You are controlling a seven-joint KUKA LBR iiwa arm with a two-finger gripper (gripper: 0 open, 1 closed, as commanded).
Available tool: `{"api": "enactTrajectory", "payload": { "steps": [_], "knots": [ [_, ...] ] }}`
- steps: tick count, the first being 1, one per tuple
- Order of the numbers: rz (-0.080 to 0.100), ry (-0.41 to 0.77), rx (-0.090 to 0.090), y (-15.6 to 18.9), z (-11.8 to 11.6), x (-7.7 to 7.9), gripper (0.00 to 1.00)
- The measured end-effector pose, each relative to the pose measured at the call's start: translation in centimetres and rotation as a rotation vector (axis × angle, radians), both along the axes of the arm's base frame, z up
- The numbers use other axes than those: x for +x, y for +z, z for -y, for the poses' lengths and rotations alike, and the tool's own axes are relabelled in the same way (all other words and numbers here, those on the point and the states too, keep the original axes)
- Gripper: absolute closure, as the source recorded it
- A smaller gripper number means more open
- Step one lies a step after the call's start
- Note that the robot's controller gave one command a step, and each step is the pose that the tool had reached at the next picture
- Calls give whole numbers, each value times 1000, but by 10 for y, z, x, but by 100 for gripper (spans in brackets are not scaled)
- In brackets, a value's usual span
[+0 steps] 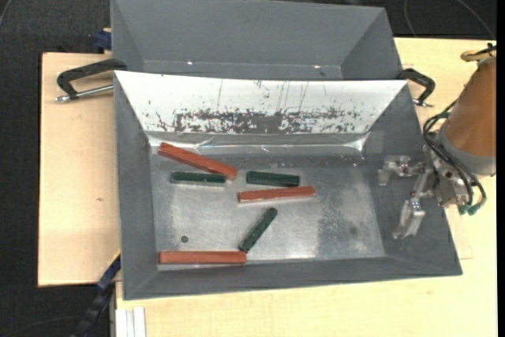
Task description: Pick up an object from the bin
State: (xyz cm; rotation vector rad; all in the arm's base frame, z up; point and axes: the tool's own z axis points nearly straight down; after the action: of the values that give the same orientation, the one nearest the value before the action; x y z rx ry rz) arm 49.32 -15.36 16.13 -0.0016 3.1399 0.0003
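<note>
My gripper point(398, 200) hangs over the bin's right-hand slope, open, with nothing between its fingers. One metal fingertip point(388, 171) points toward the back and the other point(405, 228) toward the front. The nearest things lie well to its left on the bin floor. They are a red flat stick point(276, 194), a dark green stick point(273, 179) just behind it, and another dark green stick point(258, 229) lying slanted nearer the front.
Further left lie a slanted red stick point(197, 159), a dark green stick point(197, 178) beneath it and a red stick point(203, 256) along the front wall. A small dark speck point(185, 240) sits near the front left. Bare floor separates the sticks from the gripper.
</note>
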Motion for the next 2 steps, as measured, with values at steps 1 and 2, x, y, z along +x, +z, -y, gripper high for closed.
{"api": "enactTrajectory", "payload": {
  "steps": [1,2],
  "knots": [
    [-3,327,2,-86,-17,37,0],
    [11,260,3,-34,-116,72,0]
  ]
}}
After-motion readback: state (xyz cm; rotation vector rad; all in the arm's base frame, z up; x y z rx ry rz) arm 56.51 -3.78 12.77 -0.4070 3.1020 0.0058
